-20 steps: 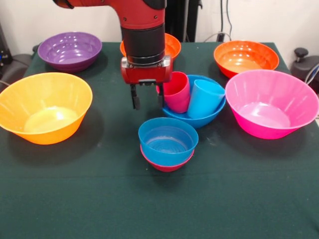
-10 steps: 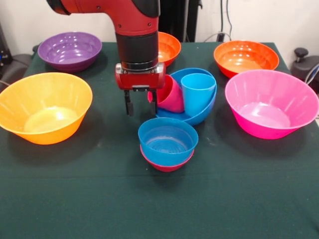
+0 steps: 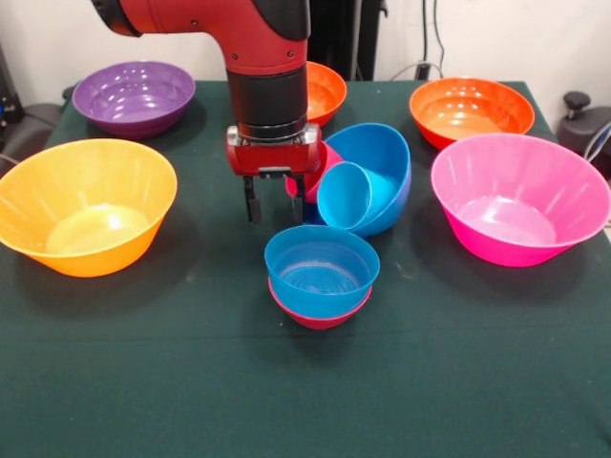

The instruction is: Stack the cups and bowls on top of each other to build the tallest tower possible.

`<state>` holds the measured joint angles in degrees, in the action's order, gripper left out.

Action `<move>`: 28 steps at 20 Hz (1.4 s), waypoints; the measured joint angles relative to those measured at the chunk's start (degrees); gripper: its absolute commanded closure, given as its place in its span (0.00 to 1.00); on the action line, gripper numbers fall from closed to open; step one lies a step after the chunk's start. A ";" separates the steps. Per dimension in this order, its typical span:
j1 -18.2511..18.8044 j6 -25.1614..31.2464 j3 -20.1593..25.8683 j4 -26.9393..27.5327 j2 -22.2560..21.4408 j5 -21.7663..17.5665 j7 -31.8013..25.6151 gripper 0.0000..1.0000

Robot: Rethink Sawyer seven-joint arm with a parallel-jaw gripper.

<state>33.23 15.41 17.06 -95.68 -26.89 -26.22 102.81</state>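
Nearest me, mid-table, the small blue bowl (image 3: pixel 322 269) sits nested in the small red bowl (image 3: pixel 319 315), a steady base, I judge. Just behind, my gripper (image 3: pixel 274 198) hangs with fingers fully parted, holding nothing I can see. Beside it the mid-sized blue bowl (image 3: pixel 380 157) is tipped on edge, so the light blue cup (image 3: pixel 346 195) and red cup (image 3: pixel 315 183) lean out.

bowls (image 3: pixel 520 196): glossy smooth plastic, light glints inside
cups (image 3: pixel 346 196): smooth plastic, slight sheen
table (image 3: pixel 143 382): dark green cloth, matt
arm (image 3: pixel 263 38): red shell, semi-gloss; black parts matt
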 measured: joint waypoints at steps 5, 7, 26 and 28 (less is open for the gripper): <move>-0.43 0.00 -0.01 -0.01 -0.15 0.00 0.00 0.00; -0.69 0.00 -0.01 -0.01 -0.33 -0.01 0.00 0.00; -3.27 0.02 -0.01 -1.30 -3.06 0.00 0.00 0.00; -3.37 0.01 -0.02 -1.51 -3.23 0.00 0.00 0.00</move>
<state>29.86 15.42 17.03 -97.19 -30.12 -26.22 102.81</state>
